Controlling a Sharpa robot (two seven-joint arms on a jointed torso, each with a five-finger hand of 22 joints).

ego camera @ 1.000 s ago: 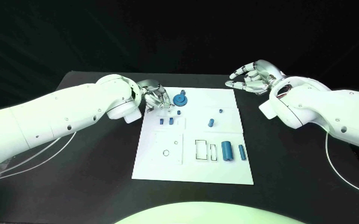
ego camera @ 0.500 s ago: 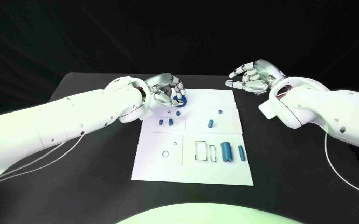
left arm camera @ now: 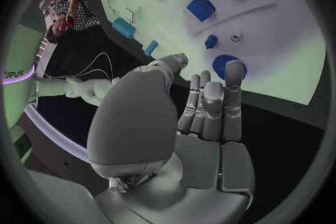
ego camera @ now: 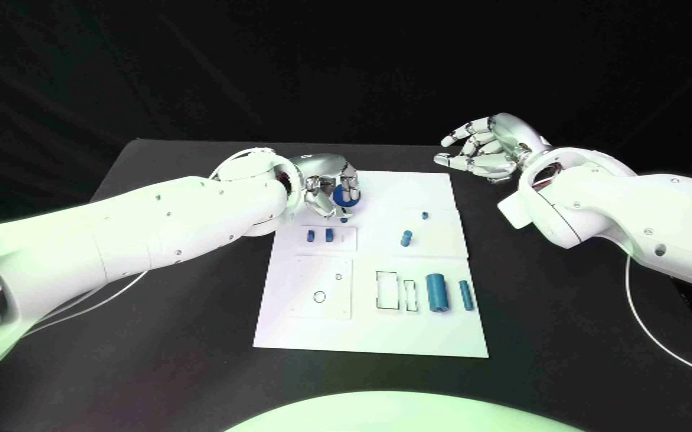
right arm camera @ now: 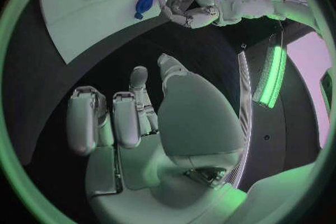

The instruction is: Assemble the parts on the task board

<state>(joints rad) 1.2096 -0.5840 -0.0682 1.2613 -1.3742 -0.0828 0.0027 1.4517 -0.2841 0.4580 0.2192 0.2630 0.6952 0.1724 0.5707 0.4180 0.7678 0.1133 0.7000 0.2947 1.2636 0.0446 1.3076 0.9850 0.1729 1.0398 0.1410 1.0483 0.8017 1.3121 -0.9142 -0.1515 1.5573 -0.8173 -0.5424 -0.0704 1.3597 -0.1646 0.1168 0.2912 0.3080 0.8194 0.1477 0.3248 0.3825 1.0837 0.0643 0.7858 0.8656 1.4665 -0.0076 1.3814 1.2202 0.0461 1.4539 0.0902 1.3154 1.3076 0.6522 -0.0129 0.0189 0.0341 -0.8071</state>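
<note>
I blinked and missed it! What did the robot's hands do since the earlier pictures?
The left hand moved right from the left side of the round blue part, and its fingers now hang over that part; whether it grips it is unclear. The right hand stayed raised off the board, and the other blue parts stayed put.

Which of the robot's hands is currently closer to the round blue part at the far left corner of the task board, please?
Left. The left hand is right at the round blue part, fingers beside it. The right hand hovers beyond the task board's far right corner, holding nothing.
</note>
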